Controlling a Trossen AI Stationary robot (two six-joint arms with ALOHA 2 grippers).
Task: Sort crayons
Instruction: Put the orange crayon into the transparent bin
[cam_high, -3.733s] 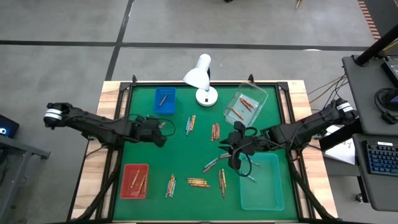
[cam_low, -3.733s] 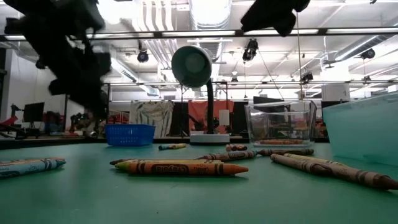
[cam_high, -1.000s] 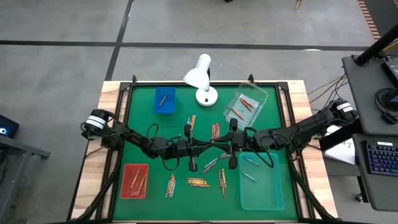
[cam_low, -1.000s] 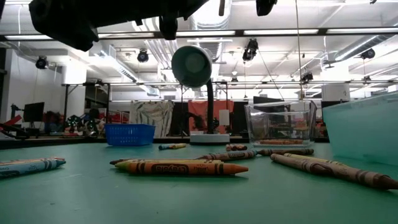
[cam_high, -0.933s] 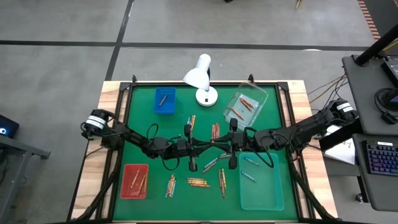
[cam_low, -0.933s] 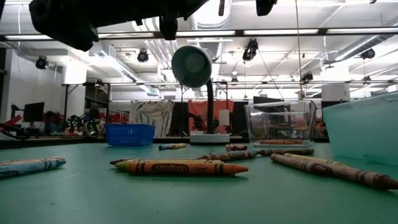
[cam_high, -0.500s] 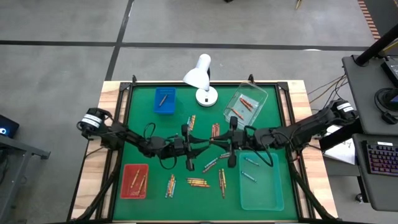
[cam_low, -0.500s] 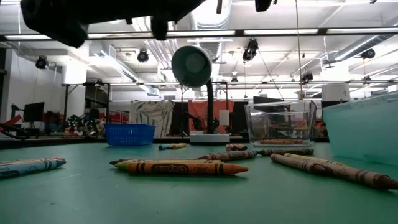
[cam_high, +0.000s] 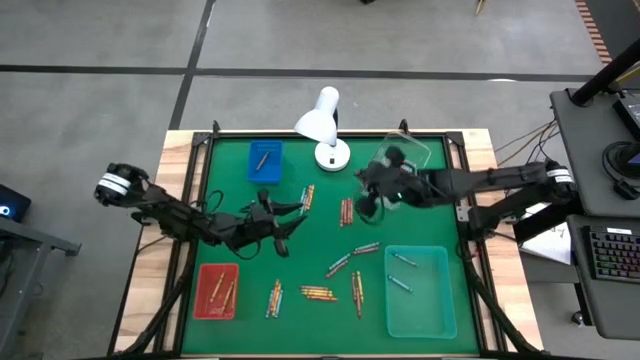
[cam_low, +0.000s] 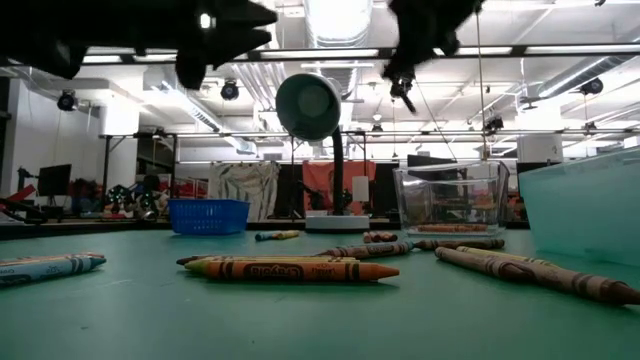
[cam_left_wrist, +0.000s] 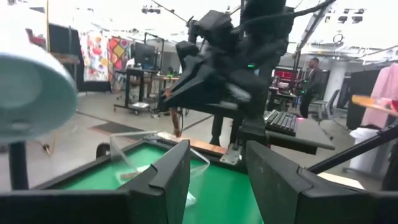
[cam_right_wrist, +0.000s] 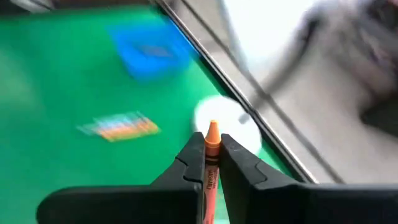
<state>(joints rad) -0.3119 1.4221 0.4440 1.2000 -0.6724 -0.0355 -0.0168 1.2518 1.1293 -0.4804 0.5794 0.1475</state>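
The green table (cam_high: 240, 195) is filling the middle of the high view, with sorting containers spread toward its corners so each colour has its own place: a blue tray (cam_high: 265, 162) at upper left, a red tray (cam_high: 217, 291) at lower left, a clear box (cam_high: 410, 160) at upper right and a pale green bin (cam_high: 420, 292) at lower right. A white lamp (cam_high: 322, 125) is standing at the top centre.

The right gripper (cam_high: 368, 196) is hanging just left of the clear box, its fingers pinching an orange crayon (cam_right_wrist: 211, 158) upright between them; I judge it is carrying that crayon toward a container, probably the clear box, which already holds reddish ones. The left gripper (cam_high: 292, 215) is sitting left of centre, its fingers (cam_left_wrist: 176, 176) standing apart with nothing between them, probably because it has nothing more to hold.

Loose crayons (cam_high: 318, 293) are lying scattered across the lower middle of the table, with more near the centre (cam_high: 346, 211), so much sorting is still left.

A second earlier both grippers were meeting at the table's centre, tip to tip; now the left arm has drawn back toward the left with its fingers parted, while the right has swung up toward the clear box. That looks like a hand-over just finished.
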